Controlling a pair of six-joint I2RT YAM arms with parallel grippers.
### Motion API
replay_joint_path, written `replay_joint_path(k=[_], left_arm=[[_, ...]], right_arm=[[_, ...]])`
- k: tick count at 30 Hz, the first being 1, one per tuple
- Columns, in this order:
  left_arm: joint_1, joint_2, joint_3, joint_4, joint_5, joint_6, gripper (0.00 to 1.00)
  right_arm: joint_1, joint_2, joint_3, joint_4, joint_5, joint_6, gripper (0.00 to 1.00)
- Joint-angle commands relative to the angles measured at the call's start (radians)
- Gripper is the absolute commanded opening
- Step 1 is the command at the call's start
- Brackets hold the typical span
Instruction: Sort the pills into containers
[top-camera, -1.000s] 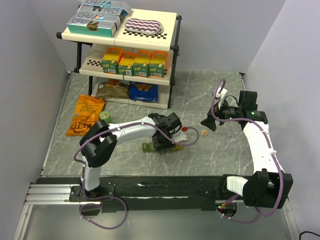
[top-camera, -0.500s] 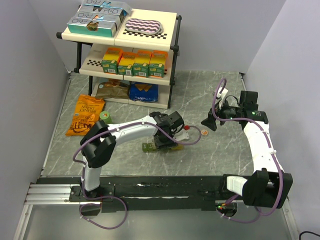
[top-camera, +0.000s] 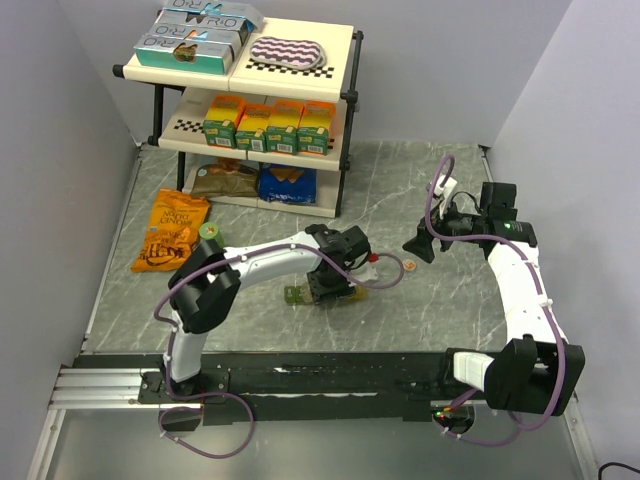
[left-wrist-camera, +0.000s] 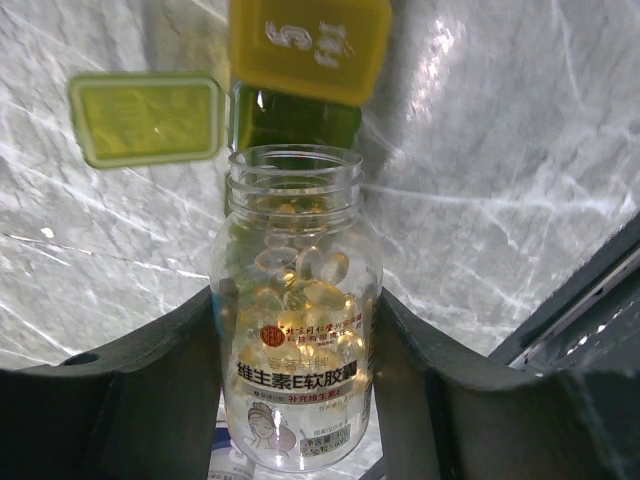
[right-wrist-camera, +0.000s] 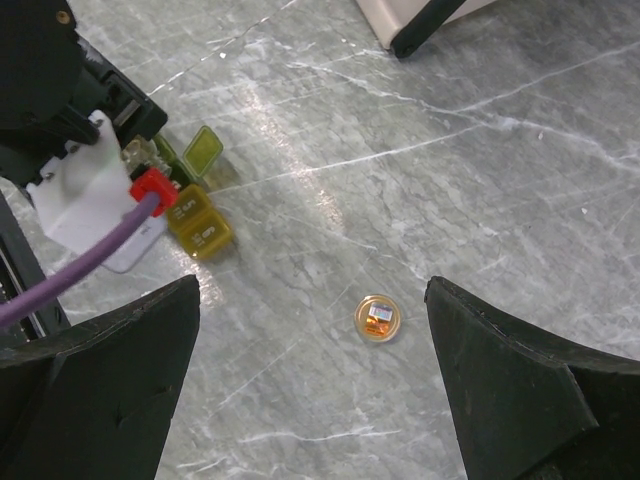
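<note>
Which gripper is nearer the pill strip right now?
Left. The left gripper holds the bottle right over the strip; the right gripper hangs open, well off to its right.

**Bench (top-camera: 420, 190) layout: shelf rack far left, pill organiser strip in the middle**

The shelf rack (top-camera: 345, 95) stands at the far left. It carries boxes (top-camera: 195, 40) and, to their right, a pouch (top-camera: 287, 52) on top, cartons (top-camera: 270, 125) in a row on the middle shelf, and bags (top-camera: 255, 180) at the bottom. A snack bag (top-camera: 172, 232) lies on the bench in front of the rack's left end, with a small tub (top-camera: 209, 232) just beside its right edge. The pill organiser strip (top-camera: 300, 294) lies mid-bench under the left claw (top-camera: 333, 282). Between that claw's fingers sits a pill bottle (left-wrist-camera: 295, 330), its mouth near an open compartment. A round cap (top-camera: 408, 265) lies to the strip's right, near the right claw (top-camera: 420, 246).
</note>
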Motion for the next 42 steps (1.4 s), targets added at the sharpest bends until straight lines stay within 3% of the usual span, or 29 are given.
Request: replay_joint_path(k=[1,23,28,39,42], left_arm=[[-0.005,0.039,0.073,-0.039,0.0,-0.056,0.01],[-0.027,-0.01,0.074,-0.055,-0.149,-0.078,0.01],[-0.027,-0.012,0.013,-0.027,-0.13,-0.064,0.01],[-0.005,-0.032,0.05,-0.058,-0.026,-0.072,0.01],[-0.001,-0.041,0.007,-0.032,-0.07,-0.072,0.01]], right_arm=[[-0.009,0.005,0.016,-0.009,-0.043,-0.016,1.0],[-0.012,0.02,0.018,-0.023,-0.055,-0.026,1.0],[-0.012,0.025,0.023,-0.03,-0.058,-0.032,1.0],[-0.021,0.019,0.021,-0.032,-0.066,-0.036,1.0],[-0.021,0.02,0.021,-0.035,-0.068,-0.037,1.0]])
